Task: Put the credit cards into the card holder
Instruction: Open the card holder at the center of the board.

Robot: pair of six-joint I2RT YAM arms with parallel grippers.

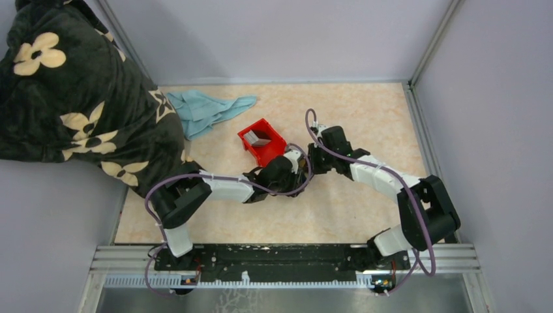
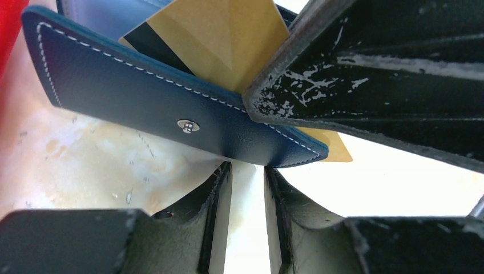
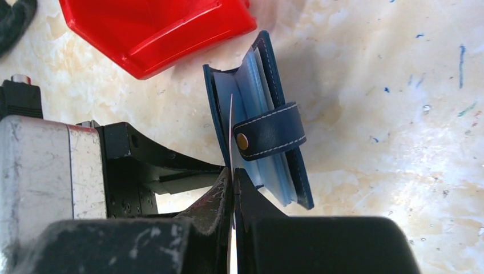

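Between right tool's [image 3: 233,181] clamped tips, thin card [image 2: 228,40], likely stiff and slick, pinched by its edge; left tool's [image 2: 246,171] grip unclear.

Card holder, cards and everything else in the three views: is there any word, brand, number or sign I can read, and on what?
No text can be read anywhere.
Card holder: stitching and a snap, no brand shown.
Tan card: plain face and a dark band, no digits shown.
Red bin: no label shown.
Base rail: small pale marks, too small to read.
Table: blue flecks, not letters.
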